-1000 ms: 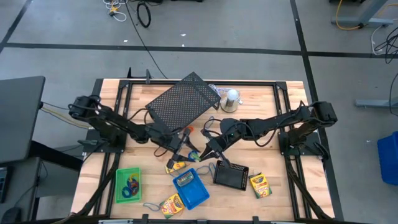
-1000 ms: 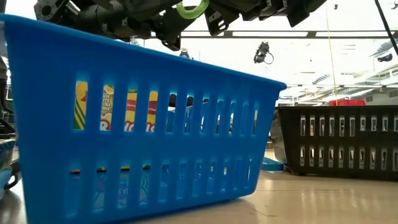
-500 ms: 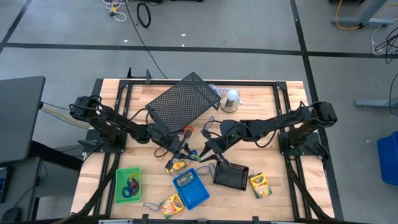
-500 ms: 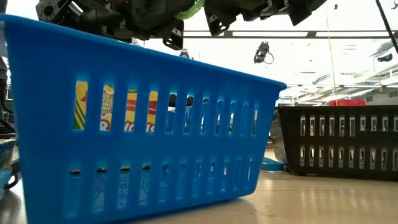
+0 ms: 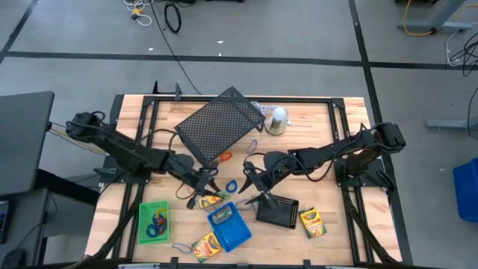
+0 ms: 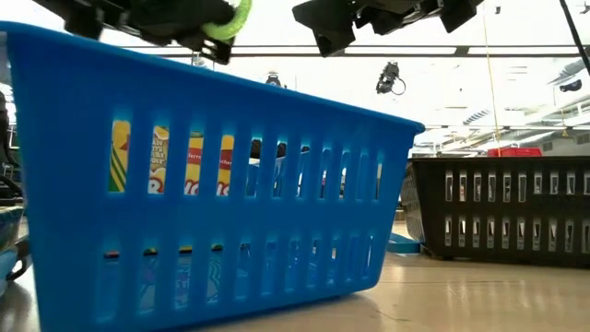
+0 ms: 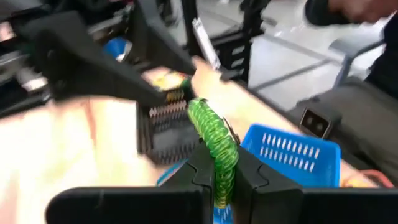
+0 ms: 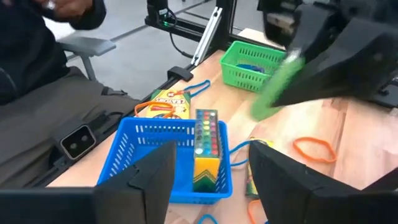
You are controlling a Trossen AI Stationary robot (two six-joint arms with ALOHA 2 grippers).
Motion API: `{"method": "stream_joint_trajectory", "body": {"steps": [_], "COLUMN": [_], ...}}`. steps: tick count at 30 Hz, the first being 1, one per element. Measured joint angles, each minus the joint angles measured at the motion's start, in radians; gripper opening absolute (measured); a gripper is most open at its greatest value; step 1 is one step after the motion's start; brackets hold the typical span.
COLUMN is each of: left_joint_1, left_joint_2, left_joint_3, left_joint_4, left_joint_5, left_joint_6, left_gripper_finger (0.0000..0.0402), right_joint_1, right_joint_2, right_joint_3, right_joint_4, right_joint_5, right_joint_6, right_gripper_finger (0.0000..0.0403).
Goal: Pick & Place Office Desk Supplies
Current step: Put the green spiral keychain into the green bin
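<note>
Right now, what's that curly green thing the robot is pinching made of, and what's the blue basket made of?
The curly green loop, pinched in the left gripper, looks like stretchy plastic: it is a tight, shiny coil. The blue basket looks like hard moulded plastic: smooth, one colour, with even slots cut in its walls.

Even, shadowless light falls on the bench (image 5: 179, 123) in the overhead view, where everything is sharp apart from slight bending of straight lines near the picture's corners. In the low view the bright ceiling behind burns out to white, the arms overhead are dark silhouettes, and the blue basket (image 6: 212, 184) close to the lens is soft. Both wrist views are smeared by motion: the black shapes behind the green coil are streaked, and a green blur (image 8: 277, 87) crosses the other.
</note>
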Motion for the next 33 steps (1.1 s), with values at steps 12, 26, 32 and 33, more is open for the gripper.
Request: {"method": "stream_joint_trajectory", "body": {"steps": [12,26,32,33], "left_joint_1": [-0.347,-0.875,-0.98,-0.989], "left_joint_2": [-0.247,-0.259,-0.176,-0.153], "left_joint_3": [0.0,0.0,0.0,0.0], "left_joint_4": [-0.454,-0.825,-0.954,-0.975], "left_joint_5": [-0.405,-0.732,-0.657,-0.629], "left_joint_6": [-0.258,-1.107,-1.456,-1.507], "left_gripper_finger": [0.0019,0.0017,0.0017,0.0017], "right_joint_1": [0.0,-0.001,-0.001,-0.001], "right_joint_2": [0.0,0.0,0.0,0.0], "right_joint_3": [0.0,0.0,0.0,0.0], "right_joint_4": [-0.035,-0.042,-0.058,-0.064], "right_joint_5": [-0.025,-0.018,0.02,0.029], "right_joint_6": [0.015,0.026,0.043,0.046], "right_gripper_finger": [0.0215,0.0215,0.0215,0.0215]}}
